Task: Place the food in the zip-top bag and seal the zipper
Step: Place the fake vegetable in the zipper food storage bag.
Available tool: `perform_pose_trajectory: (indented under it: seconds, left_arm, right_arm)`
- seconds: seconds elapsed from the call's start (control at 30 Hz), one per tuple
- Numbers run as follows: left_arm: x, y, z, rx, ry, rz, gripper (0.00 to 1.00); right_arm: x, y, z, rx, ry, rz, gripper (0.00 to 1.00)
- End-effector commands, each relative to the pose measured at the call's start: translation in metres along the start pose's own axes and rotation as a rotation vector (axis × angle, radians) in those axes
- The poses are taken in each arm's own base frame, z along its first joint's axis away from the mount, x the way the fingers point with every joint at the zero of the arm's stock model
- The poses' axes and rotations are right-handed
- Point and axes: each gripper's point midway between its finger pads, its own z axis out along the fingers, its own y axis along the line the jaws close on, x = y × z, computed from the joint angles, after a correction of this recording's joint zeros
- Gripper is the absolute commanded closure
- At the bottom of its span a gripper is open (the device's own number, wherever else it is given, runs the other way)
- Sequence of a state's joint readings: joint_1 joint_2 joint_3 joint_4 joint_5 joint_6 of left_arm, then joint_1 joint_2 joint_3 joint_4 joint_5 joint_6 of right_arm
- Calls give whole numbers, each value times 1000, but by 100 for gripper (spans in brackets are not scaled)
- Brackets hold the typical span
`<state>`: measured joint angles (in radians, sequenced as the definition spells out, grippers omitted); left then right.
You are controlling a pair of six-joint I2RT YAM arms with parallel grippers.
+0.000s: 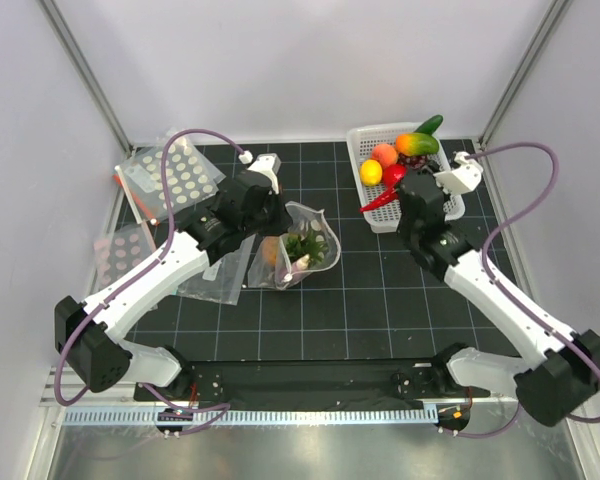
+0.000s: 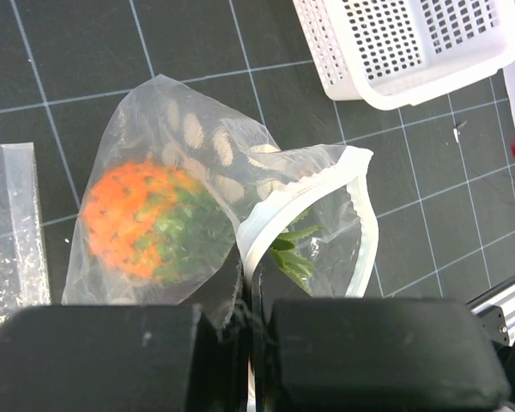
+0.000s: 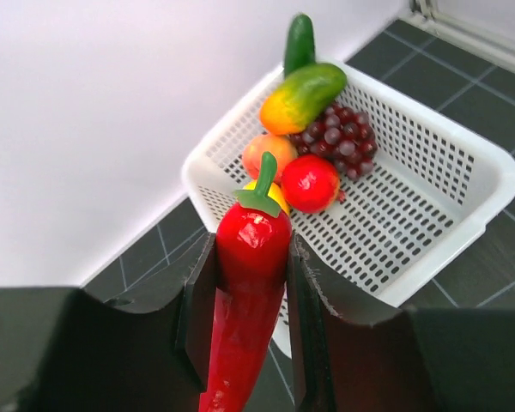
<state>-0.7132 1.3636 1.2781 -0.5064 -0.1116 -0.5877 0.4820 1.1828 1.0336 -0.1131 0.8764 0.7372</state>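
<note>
Right jaws clamp chili pepper (image 3: 249,253) (overhead hides grip).

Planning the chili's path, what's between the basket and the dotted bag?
Nothing: only bare black mat separates the basket from the zip-top bag, seen in the top and left wrist views.

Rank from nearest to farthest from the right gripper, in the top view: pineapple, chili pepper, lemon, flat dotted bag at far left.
1. Chili pepper: held in the right gripper.
2. Lemon: in the basket alongside.
3. Pineapple: inside the zip-top bag, mid-table.
4. Flat dotted bag: far-left corner.
</note>
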Motion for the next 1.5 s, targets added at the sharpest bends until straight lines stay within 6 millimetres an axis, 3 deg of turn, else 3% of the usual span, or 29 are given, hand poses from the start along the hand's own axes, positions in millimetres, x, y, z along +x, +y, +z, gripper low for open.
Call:
perform_pose_trajectory:
  seconds: [0.0,0.13,0.17,0.2,0.37,0.47,0.5,0.6,0.73,0.9,1.07,1.23,1.47]
  left_arm:
    - [-13,-15,-6,62,-42,-9,99]
    - [-11,-18,-4,79,-31,-13,99]
    - [-11,-19,-4,82,-30,-13,99]
    - [-11,-19,-4,83,-32,-13,99]
    - [-11,-21,-6,95,-31,-15,99]
    - [-11,-23,-7,108,-29,-18,99]
    - [-11,-24,-7,113,-29,-22,99]
    - [-8,-29,-6,139,-18,-28,99]
    - [-4,-38,-5,191,6,-36,99]
    - [-2,-41,-6,210,13,-42,99]
    - [0,-54,-13,280,38,-47,99]
    - [1,-64,-24,341,57,-70,98]
    - [11,-90,-38,489,146,-80,95]
  right_arm:
    - [-36,2,-25,-22,-150,60,99]
    - [-20,21,-68,-160,-138,42,99]
    - [-12,18,-73,-181,-136,26,99]
    - [-17,23,-79,-216,-157,34,99]
    - [10,57,-106,-442,-110,0,99]
    - [18,76,-127,-604,-125,-45,99]
    - [10,86,-141,-674,-152,-4,99]
    - [13,99,-168,-840,-208,-54,99]
    - [29,111,-197,-1068,-259,-135,99]
    - [30,109,-217,-1198,-345,-114,99]
    - [14,102,-233,-1270,-440,-75,99]
    - [11,103,-251,-1367,-493,-120,99]
    - [-7,91,-259,-1382,-597,-90,99]
